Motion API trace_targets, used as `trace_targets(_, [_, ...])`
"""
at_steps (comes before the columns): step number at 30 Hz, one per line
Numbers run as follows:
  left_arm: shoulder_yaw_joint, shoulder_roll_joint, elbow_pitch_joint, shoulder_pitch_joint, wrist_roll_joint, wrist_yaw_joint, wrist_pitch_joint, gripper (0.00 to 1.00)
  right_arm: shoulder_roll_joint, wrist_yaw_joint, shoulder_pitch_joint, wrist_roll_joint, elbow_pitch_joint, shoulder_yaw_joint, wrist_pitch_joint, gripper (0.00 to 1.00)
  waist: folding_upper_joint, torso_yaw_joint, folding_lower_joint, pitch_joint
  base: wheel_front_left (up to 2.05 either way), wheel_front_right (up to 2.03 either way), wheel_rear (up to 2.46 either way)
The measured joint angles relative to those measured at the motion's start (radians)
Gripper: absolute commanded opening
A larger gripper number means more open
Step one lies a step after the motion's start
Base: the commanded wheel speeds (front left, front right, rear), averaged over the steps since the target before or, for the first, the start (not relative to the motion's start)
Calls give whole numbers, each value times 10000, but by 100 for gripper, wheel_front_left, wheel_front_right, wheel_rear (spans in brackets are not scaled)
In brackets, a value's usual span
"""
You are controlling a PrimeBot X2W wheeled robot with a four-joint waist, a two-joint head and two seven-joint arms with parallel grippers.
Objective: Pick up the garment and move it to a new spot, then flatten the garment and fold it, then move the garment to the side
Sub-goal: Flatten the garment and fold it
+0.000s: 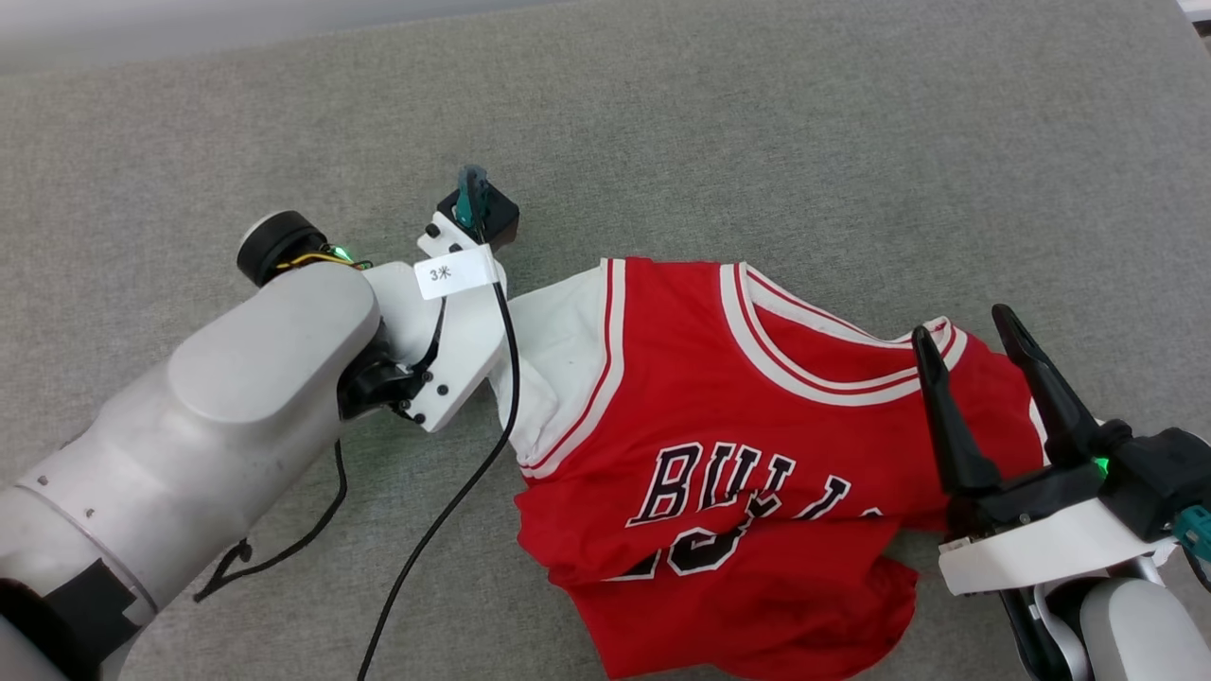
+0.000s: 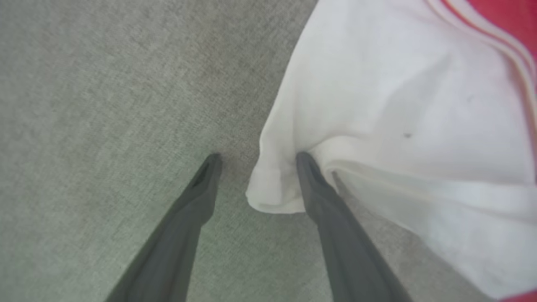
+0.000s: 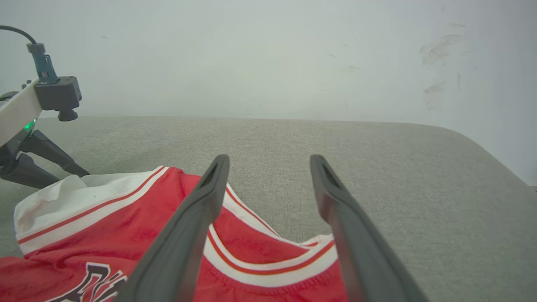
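The garment (image 1: pixel 719 397) lies face up and rumpled on the grey padded surface (image 1: pixel 757 142), its hem bunched on the near side of the collar (image 1: pixel 747 326) and the black lettering partly creased under. The step in hand looks like taking hold for the lift or the flattening; folding is not yet begun. To the left of the collar, the left end effector (image 2: pixel 256 159) stands released at the edge of the white sleeve (image 2: pixel 377 105). One finger (image 2: pixel 312 180) touches the sleeve's fold, perhaps tucked just under it, and the other is on the bare surface beside it. Just right of the collar, the right end effector (image 1: pixel 963 326) hovers released above the shoulder, grasping nothing. Next, the left one needs to straddle a layer of cloth and close firmly, then draw away from the collar so the body spreads smooth
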Motion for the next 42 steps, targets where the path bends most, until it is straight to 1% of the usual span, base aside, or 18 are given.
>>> trace_targets(4, [-151, 2, -186, 57, 19, -10, -713, 0, 15, -2, -5, -15, 40, -38, -27, 100, 0, 127, 0, -70, 0, 0, 0])
trace_targets(8, [-222, 59, -426, 51, 209, -10, -2067, 0, 2, -2, 10, -50, 81, -167, -27, 100, 0, 323, 1, -318, 0, 0, 0])
trace_targets(12, [-209, 366, -761, 19, 267, -10, -3381, 0, 2, -2, 220, -52, 111, -265, -23, 100, 0, 563, 0, -696, 0, 0, 0])
trace_targets(16, [-54, 840, -1237, 146, 167, -10, -4207, 0, 8, -2, 500, -50, 123, -395, 61, 100, 0, 870, 0, -1075, 0, 0, 0])
trace_targets(18, [38, 1154, -1501, 314, 115, 73, -4433, 0, 13, -2, 635, -50, 105, -477, 77, 100, 0, 1059, 0, -1228, 0, 0, 0])
trace_targets(20, [148, 1476, -1820, 517, 73, 265, -4623, 0, 19, -2, 709, -50, 69, -539, 117, 100, 0, 1244, 0, -1365, 0, 0, 0])
trace_targets(24, [257, 2192, -2370, 972, -115, 685, -4658, 0, 42, -2, 871, -48, 13, -594, 165, 100, 0, 1562, 0, -1578, 0, 0, 0])
trace_targets(27, [332, 2763, -2589, 1289, -207, 995, -4675, 0, 56, 0, 871, -48, -17, -581, 196, 100, 0, 1693, -1, -1635, 0, 0, 0])
trace_targets(30, [451, 3162, -2550, 1537, -370, 1289, -4778, 0, 46, 0, 867, -48, -36, -556, 211, 100, 0, 1707, -1, -1554, 0, 0, 0])
trace_targets(34, [721, 3430, -2159, 1759, -639, 1569, -5125, 0, -12, 0, 831, -46, -23, -598, 240, 100, 0, 1618, -1, -1362, 0, 0, 0])
trace_targets(36, [759, 3444, -1891, 1858, -740, 1595, -5233, 0, -40, -2, 826, -46, -2, -623, 244, 100, 0, 1545, 0, -1254, 0, 0, 0])
trace_targets(38, [765, 3394, -1559, 1982, -828, 1592, -5296, 0, -56, -2, 813, -48, 15, -640, 251, 100, 0, 1459, 0, -1138, 0, 0, 0])
trace_targets(42, [826, 3057, -765, 2201, -1080, 1555, -5474, 0, -65, -2, 770, -92, 40, -658, 257, 100, 0, 1272, 0, -904, 0, 0, 0])
